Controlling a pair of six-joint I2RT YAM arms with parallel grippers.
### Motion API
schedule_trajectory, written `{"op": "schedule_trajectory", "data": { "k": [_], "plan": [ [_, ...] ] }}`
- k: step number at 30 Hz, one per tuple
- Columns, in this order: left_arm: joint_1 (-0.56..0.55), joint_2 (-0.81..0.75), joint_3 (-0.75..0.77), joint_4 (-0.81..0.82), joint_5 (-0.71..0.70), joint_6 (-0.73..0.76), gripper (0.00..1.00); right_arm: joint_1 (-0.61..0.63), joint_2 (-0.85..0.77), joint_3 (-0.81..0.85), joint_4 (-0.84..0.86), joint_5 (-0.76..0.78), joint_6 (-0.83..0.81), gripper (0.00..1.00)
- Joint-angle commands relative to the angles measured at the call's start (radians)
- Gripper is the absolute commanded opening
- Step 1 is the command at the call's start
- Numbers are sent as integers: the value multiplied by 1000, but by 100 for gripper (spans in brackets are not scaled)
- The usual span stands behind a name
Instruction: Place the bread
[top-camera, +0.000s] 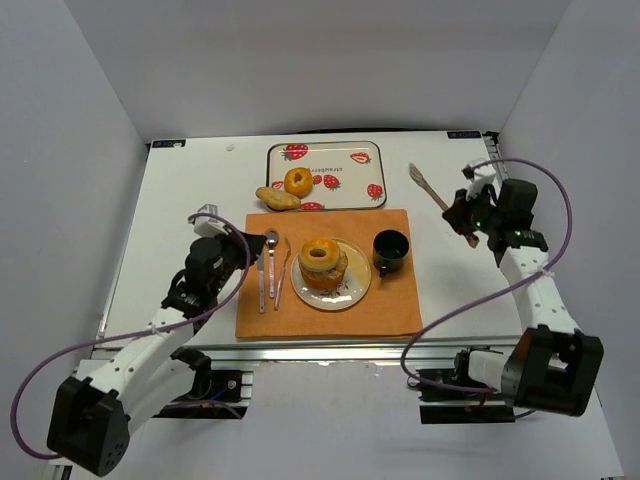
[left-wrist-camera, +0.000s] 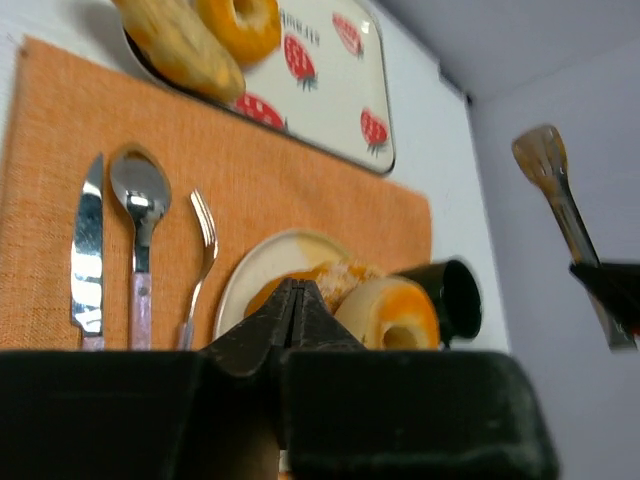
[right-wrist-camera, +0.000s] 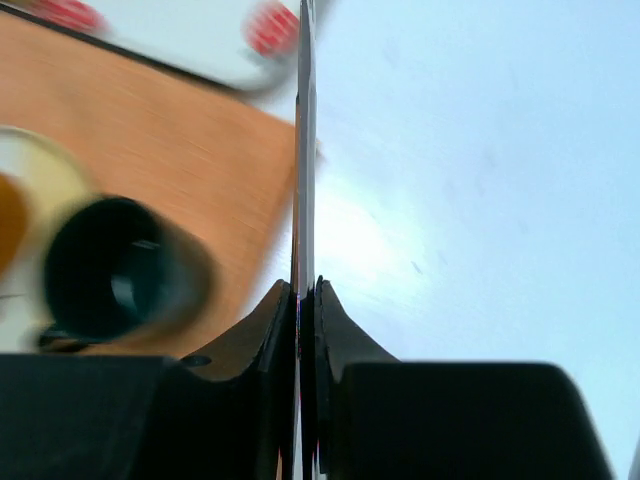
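Bread lies in two places: a ring-shaped piece (top-camera: 298, 181) sits on the strawberry tray (top-camera: 350, 190) at the far side of the tabletop (top-camera: 190, 190), with a long roll (top-camera: 277, 198) just beside it hanging over the tray's near rim. Another ring (top-camera: 320, 252) tops a stack on the plate (top-camera: 357, 290) in the middle of the orange placemat (top-camera: 390, 310). We judge all of it to be light, soft and easily dented, with a crust that may flake, so a gentle squeeze suits it better than a hard pinch. We would take a ring across one side of its loop, and the roll across its middle, where it balances. The stack on the plate looks a little tall, and we expect a nudge could tip it. The left tool (left-wrist-camera: 296, 290) is closed with nothing between its fingers, well above the near left part of the placemat by the cutlery. The right tool (right-wrist-camera: 305, 290) is clamped on a slim utensil (top-camera: 430, 188), tongs by the look of it, held over the right side of the tabletop, well apart from any bread.
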Motion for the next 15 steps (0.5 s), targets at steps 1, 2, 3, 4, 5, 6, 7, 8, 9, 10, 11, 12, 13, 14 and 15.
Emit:
{"op": "schedule_trajectory", "data": {
  "k": [1,2,3,4,5,6,7,8,9,10,11,12,13,14,15],
  "plan": [
    [-14,70,65,9,156,47,19,-72,73,-127,200,211,-40,0],
    [-26,101,79,-5,162,64,25,-94,122,-137,190,197,-44,0],
    [-51,113,110,-43,162,84,34,-132,140,-147,190,186,-45,0],
    [-63,124,127,-60,152,121,49,-152,156,-158,198,176,-45,0],
    [-75,135,140,-77,147,135,55,-164,173,-195,210,182,-49,0],
    [-95,150,160,-97,136,149,60,-178,177,-216,276,194,-54,0],
    [-105,156,168,-103,129,166,65,-183,182,-238,295,200,-75,0],
    [-123,162,173,-103,127,172,66,-184,194,-268,316,208,-89,0],
    [-132,173,180,-100,126,178,67,-186,200,-279,321,209,-98,0],
    [-143,178,182,-100,103,187,70,-186,216,-287,315,205,-121,3],
    [-154,181,185,-100,92,192,71,-186,223,-298,306,186,-135,10],
    [-166,190,187,-98,89,195,71,-186,228,-304,295,185,-144,17],
    [-169,196,188,-98,89,196,71,-186,243,-310,292,186,-153,29],
    [-172,201,188,-100,55,195,71,-186,253,-316,289,197,-179,35],
    [-177,205,190,-103,46,195,71,-186,265,-321,286,208,-190,40]
  ]
}}
